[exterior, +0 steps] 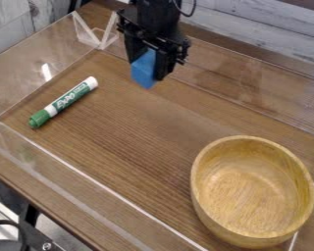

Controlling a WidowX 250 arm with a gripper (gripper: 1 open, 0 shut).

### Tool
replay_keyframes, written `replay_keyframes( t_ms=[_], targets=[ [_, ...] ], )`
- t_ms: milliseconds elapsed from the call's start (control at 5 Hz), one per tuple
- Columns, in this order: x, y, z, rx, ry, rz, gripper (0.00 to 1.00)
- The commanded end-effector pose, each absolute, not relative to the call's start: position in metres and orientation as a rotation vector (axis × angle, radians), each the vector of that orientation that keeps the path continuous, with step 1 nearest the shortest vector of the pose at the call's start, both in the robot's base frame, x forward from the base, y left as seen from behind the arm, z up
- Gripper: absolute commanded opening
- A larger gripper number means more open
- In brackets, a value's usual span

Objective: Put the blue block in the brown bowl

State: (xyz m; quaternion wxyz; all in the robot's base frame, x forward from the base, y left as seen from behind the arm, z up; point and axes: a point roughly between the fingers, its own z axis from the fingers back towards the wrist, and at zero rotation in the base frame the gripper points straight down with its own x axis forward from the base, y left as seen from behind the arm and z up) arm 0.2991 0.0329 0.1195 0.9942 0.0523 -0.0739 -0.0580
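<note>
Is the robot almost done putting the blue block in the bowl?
It's partway there. The picking-up looks done: the blue block is in the gripper, and it seems to be up off the table. What's left is carrying it over to the brown bowl and letting go. The bowl has no block in it yet.
</note>
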Motion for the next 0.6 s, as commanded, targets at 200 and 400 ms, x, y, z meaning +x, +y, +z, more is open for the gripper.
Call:
replay_keyframes(
  t_ms=[200, 400],
  targets=[
    [0.274, 0.005, 0.146, 0.107, -0.202, -0.107, 0.0],
    [0.258, -0.016, 0.152, 0.097, -0.203, -0.107, 0.0]
  ],
)
